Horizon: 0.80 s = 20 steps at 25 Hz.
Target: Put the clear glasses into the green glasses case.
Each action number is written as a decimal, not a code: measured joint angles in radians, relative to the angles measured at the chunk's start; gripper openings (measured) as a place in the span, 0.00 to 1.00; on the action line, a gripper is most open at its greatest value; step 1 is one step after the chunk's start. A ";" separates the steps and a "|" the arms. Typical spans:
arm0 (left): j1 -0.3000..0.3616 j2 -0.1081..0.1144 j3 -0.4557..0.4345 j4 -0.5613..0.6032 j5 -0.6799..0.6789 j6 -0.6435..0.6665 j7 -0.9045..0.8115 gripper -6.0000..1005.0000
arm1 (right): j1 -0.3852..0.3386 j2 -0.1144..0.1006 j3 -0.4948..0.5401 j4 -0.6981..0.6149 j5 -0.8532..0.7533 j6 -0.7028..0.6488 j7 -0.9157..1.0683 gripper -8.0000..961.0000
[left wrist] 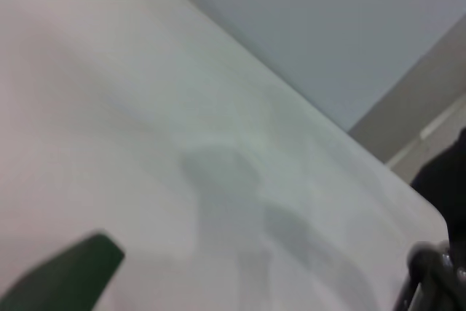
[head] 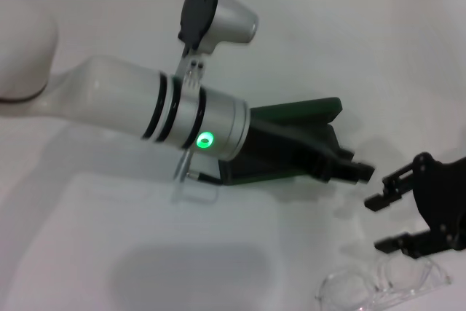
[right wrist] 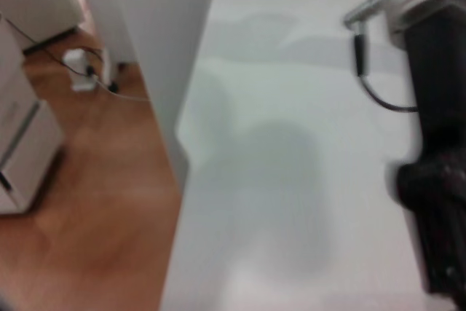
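Observation:
The green glasses case (head: 302,112) lies at the table's middle, largely covered by my left arm; one green corner (left wrist: 67,279) of it shows in the left wrist view. My left gripper (head: 351,168) is at the case's right end, well above the table. The clear glasses (head: 384,285) lie on the table near the front right edge. Just above and behind them my right gripper (head: 387,221) hangs open, its two black fingers apart with nothing between them, a short way right of the left gripper.
The white left forearm (head: 182,114) with a green light crosses the table from the left, and shows too in the right wrist view as a black wrist (right wrist: 437,202). The table edge (right wrist: 186,180) drops to a wooden floor. A wall backs the table.

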 joint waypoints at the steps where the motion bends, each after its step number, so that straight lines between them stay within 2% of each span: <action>1: 0.006 0.000 0.001 -0.002 -0.006 0.001 0.015 0.45 | 0.005 0.000 -0.011 0.000 -0.014 -0.007 -0.002 0.56; 13: 0.134 -0.003 -0.014 -0.004 -0.238 0.005 0.341 0.45 | 0.023 -0.002 -0.034 -0.004 -0.041 -0.033 -0.021 0.56; 20: 0.168 -0.002 -0.026 -0.030 -0.290 -0.002 0.413 0.45 | 0.031 -0.007 0.049 -0.039 -0.042 -0.108 -0.023 0.56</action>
